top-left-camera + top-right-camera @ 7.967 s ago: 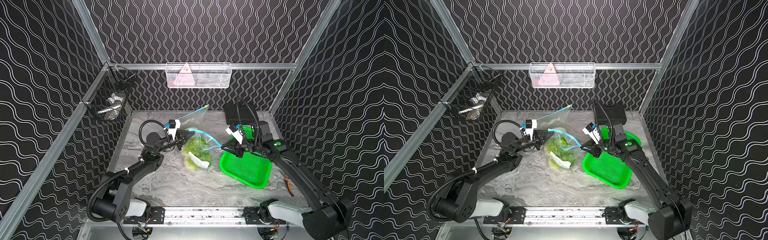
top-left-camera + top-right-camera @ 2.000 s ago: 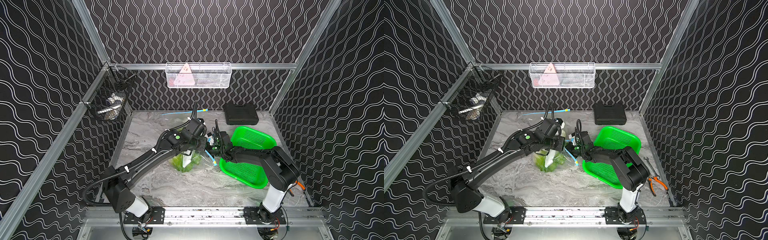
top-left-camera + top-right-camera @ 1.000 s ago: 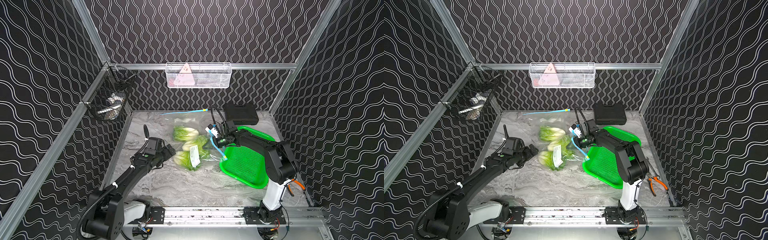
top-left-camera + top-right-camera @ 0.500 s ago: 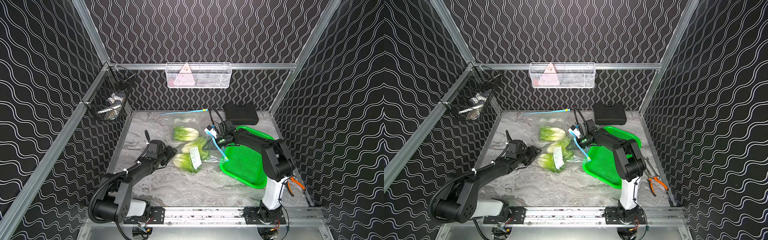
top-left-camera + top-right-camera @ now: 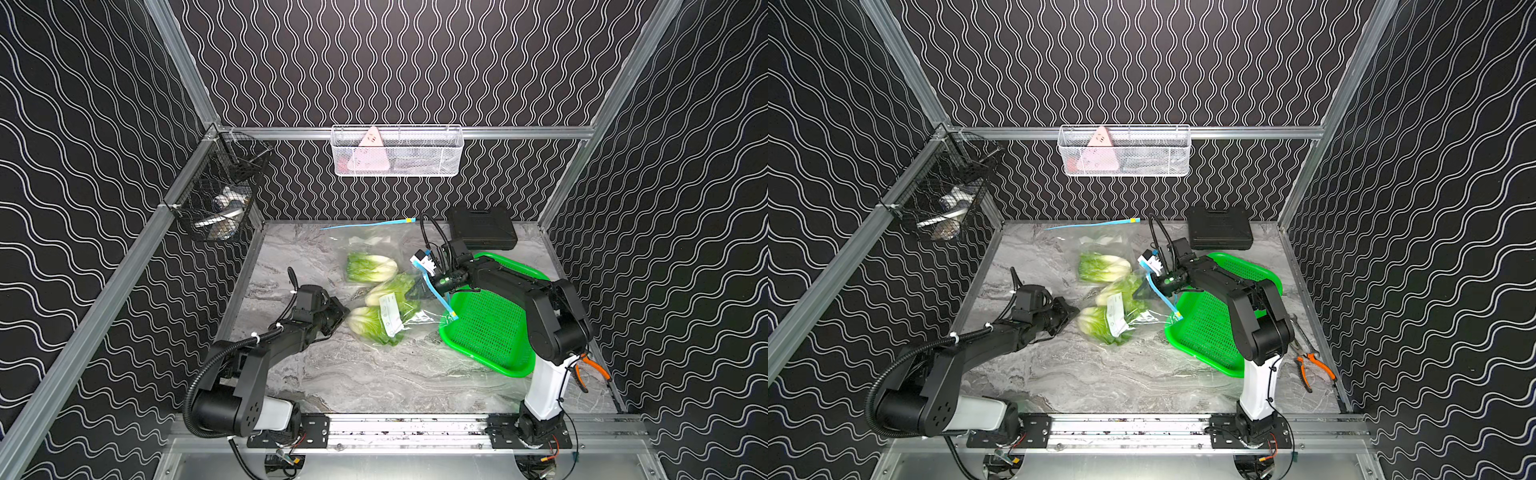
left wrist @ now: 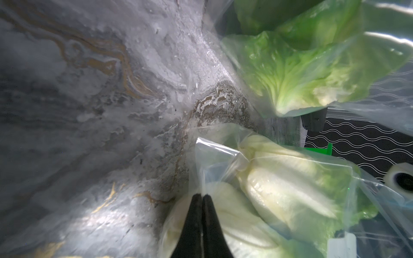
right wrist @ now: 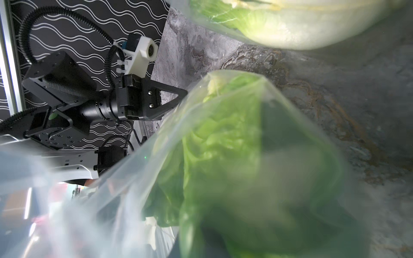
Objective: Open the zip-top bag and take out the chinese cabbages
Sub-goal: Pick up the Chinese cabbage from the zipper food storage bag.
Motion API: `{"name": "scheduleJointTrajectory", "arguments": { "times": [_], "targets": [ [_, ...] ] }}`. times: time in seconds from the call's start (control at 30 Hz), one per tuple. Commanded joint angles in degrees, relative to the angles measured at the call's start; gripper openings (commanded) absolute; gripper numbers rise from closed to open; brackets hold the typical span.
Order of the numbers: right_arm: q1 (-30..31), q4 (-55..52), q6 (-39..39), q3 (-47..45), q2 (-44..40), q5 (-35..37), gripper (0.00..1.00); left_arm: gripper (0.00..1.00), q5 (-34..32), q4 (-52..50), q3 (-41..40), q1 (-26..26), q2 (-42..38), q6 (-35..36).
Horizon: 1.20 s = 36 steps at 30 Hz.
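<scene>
Two clear bags hold three cabbages (image 5: 372, 268); left gripper (image 5: 343, 311) pressed together on bag corner; right gripper (image 5: 413, 292) closed inside bag at cabbage leaves.

My walls (image 5: 374, 62) are black with thin white wavy lines. My tabletop (image 5: 353, 374) is grey marble veined white and brownish gold. At mid-frame, the 3 chinese cabbages (image 5: 371, 268) run from white stems to light-green leaves inside two clear zip-top bags (image 5: 365, 241) with blue zip strips, yellow tips and a white label (image 5: 390, 318). To their right, my tray (image 5: 486, 332) is bright green mesh. My 2 arms (image 5: 519, 286) are black with white bases. Upper frame: a black case (image 5: 484, 226), a white wire basket (image 5: 397, 162), a black wire basket (image 5: 208, 216). Lower right: orange-handled pliers (image 5: 1315, 368).
</scene>
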Motion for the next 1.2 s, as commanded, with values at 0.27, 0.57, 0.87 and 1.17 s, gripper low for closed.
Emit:
{"name": "scheduleJointTrajectory", "arguments": {
  "times": [0.27,0.57,0.87,1.17],
  "targets": [
    [-4.1,4.8,1.8,-3.4,-4.8,1.8,0.0,0.0,-7.3,-5.2,-2.4,6.1,-7.7,0.4],
    [-8.0,3.7,2.8,-5.5,-12.9,4.5,0.0,0.0,-7.7,-8.0,-2.2,9.9,-8.9,0.8],
    [-9.5,3.7,5.0,-6.2,-22.1,15.1,0.0,0.0,-6.7,-7.2,-2.4,10.6,-7.7,1.2],
    [-9.6,0.7,7.3,-3.7,-32.3,26.8,0.0,0.0,-6.2,-6.9,-2.6,11.3,-6.9,1.1]
  ]
}}
